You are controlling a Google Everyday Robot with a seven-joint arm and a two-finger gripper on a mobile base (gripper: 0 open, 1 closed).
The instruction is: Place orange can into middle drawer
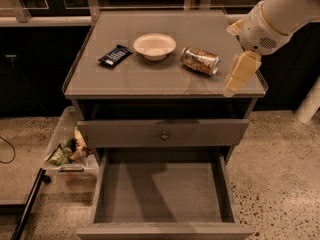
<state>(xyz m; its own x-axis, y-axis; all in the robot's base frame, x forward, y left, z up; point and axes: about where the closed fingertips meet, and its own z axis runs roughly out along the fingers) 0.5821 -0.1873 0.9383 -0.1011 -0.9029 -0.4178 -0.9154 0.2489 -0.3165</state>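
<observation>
The orange can [200, 60] lies on its side on the grey cabinet top [150, 81], right of centre. My gripper [239, 74], cream-coloured on a white arm, hangs over the top's right front corner, just right of the can and apart from it. It holds nothing that I can see. The middle drawer [160, 194] is pulled out at the bottom front, and its bare grey floor is empty.
A white bowl [155, 45] and a dark blue snack packet [115, 55] sit on the top, left of the can. A shut drawer front with a small knob [164, 134] is above the open drawer. A clear bin of wrappers [67, 151] stands on the floor at the left.
</observation>
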